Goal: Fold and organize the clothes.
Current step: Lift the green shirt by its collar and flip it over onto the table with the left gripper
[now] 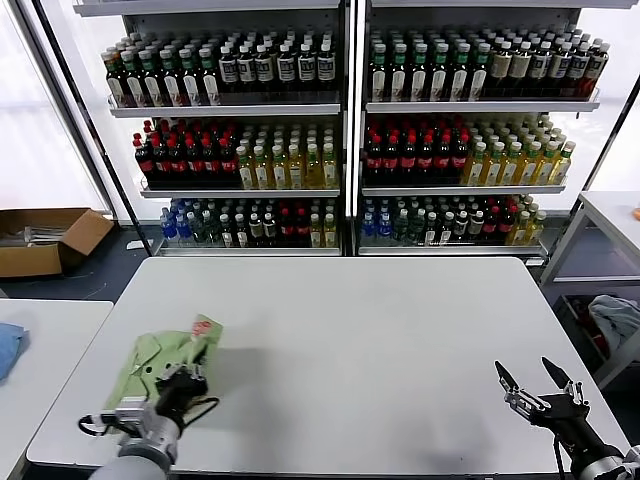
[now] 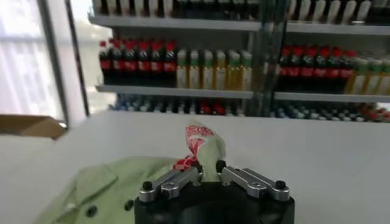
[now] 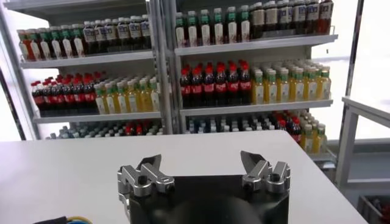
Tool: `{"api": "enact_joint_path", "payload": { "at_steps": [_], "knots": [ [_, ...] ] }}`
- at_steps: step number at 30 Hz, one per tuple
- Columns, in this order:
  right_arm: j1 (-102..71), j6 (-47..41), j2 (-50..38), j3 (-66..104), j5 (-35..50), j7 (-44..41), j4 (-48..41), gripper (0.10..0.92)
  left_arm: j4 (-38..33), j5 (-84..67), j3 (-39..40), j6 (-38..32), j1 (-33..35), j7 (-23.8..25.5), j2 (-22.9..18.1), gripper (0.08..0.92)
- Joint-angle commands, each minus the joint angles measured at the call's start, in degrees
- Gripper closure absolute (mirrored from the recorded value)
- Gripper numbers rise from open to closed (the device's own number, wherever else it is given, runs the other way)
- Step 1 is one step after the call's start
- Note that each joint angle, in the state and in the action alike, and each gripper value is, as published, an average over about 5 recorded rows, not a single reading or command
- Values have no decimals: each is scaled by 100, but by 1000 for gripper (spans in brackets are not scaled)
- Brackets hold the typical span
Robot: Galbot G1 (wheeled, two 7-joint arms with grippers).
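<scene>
**Left gripper pinches the polo shirt at the table's near-left corner**

The light green polo shirt (image 1: 160,355) lies bunched on the white table (image 1: 350,340), at about eight o'clock from the table's middle in the head view, close to the near-left corner. Its collar and dark buttons show toward the robot's left side of the heap, and the red-and-white checkered logo (image 1: 203,326) sits at the heap's far edge, at roughly one o'clock from the shirt's centre.

The left gripper (image 1: 180,380) holds the shirt's right part up off the table. In the left wrist view its fingers (image 2: 177,180) are drawn together on a fold of green fabric, which stands up between them in a small peak with the checkered logo (image 2: 196,139) on it (the rest of the shirt (image 2: 116,182) spreads flat beside the gripper).

The right gripper (image 1: 533,382) hovers over the table's near-right corner, at about four o'clock from the middle, well apart from the shirt. Its fingers (image 3: 146,173) are spread wide with nothing between them.

Behind the table, at twelve o'clock, stand shelves of bottles (image 1: 350,130). A cardboard box (image 1: 45,240) sits on the floor at ten o'clock, and a blue cloth (image 1: 8,345) lies on a side table at nine o'clock.
</scene>
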Motion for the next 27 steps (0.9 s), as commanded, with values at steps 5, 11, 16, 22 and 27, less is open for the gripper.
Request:
{"api": "enact_joint_path", "payload": {
  "at_steps": [5, 11, 16, 22, 27],
  "knots": [
    [26, -73, -18, -381, -158, 8, 82, 203, -30, -859, 1637, 139, -366, -662, -516, 859],
    [123, -191, -109, -914, -334, 33, 184, 203, 89, -1049, 1738, -81, -528, -618, -599, 859],
    [307, -344, -169, -1408, -454, 78, 258, 203, 273, -1076, 1787, -220, -768, -593, -710, 769],
    [662, -636, -200, -2106, -559, 202, 181, 203, 21, -1184, 1600, -194, -675, -489, -700, 595],
    [1554, -1026, -25, -3522, -719, 550, -304, 203, -483, -1364, 785, -122, -398, -281, -463, 465]
  ]
}}
